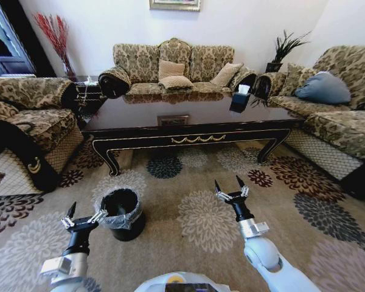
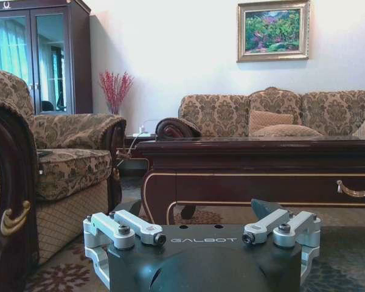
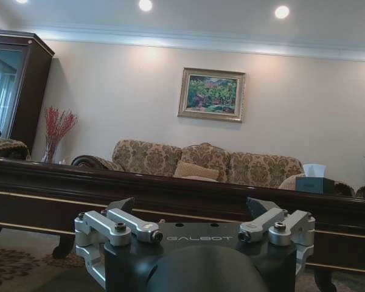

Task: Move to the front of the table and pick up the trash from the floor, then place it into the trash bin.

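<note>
The dark glossy table [image 1: 140, 125] with gold trim stands ahead across the floral carpet; both wrist views see it from low down [image 2: 261, 159] [image 3: 170, 190]. On the carpet at the near left stands the round black trash bin [image 1: 125, 214] with its crinkled plastic liner. My left gripper [image 1: 85, 213] [image 2: 198, 210] hovers open and empty just left of the bin's rim. At the near right my right gripper [image 1: 228, 182] [image 3: 191, 205] is raised over the carpet, also open and empty. I cannot make out the trash on the patterned carpet.
Patterned sofas surround the table: one at the left [image 1: 24, 118], one behind it [image 1: 173, 70], one at the right [image 1: 337, 115]. A dark teal-blue tissue box [image 1: 239, 99] sits on the table's far right. Open carpet [image 1: 201, 213] lies between me and the table.
</note>
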